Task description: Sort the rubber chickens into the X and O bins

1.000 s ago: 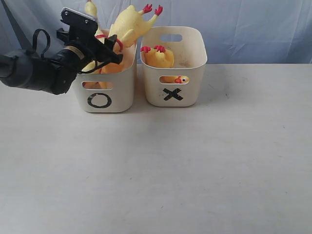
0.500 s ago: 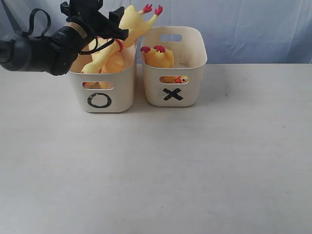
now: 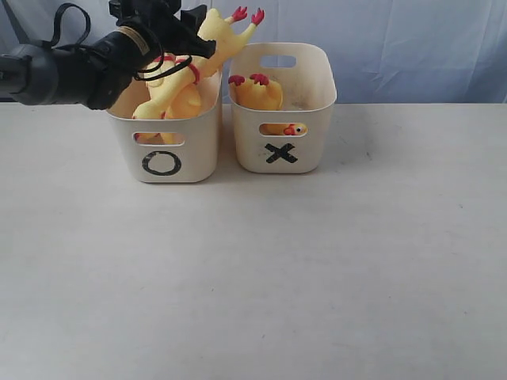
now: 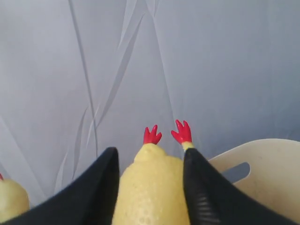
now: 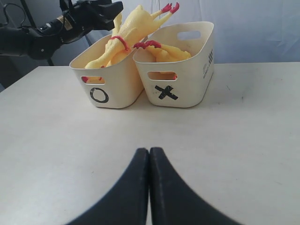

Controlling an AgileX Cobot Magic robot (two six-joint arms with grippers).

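Observation:
One rubber chicken (image 3: 212, 32) leans feet-up out of the O bin (image 3: 198, 150), its red feet in the air over the rim. My left gripper (image 3: 203, 33) reaches in from the left and is closing around this chicken's (image 4: 152, 187) fat body, one finger (image 4: 101, 187) on each side. A second chicken (image 3: 181, 99) lies lower in the O bin. A shorter chicken (image 3: 257, 93) lies in the X bin (image 3: 313, 150), and its head shows through the slot handle. My right gripper (image 5: 149, 151) hangs shut and empty above bare table, facing both bins.
The two bins stand side by side at the back of the pale table (image 3: 261, 269), against a blue-grey cloth backdrop (image 3: 412, 39). The left arm (image 3: 55, 75) stretches in over the table's back left corner.
My left gripper has risen from the chicken's neck band towards its body and feet, and its jaws have narrowed. The chickens and the right gripper have stayed put.

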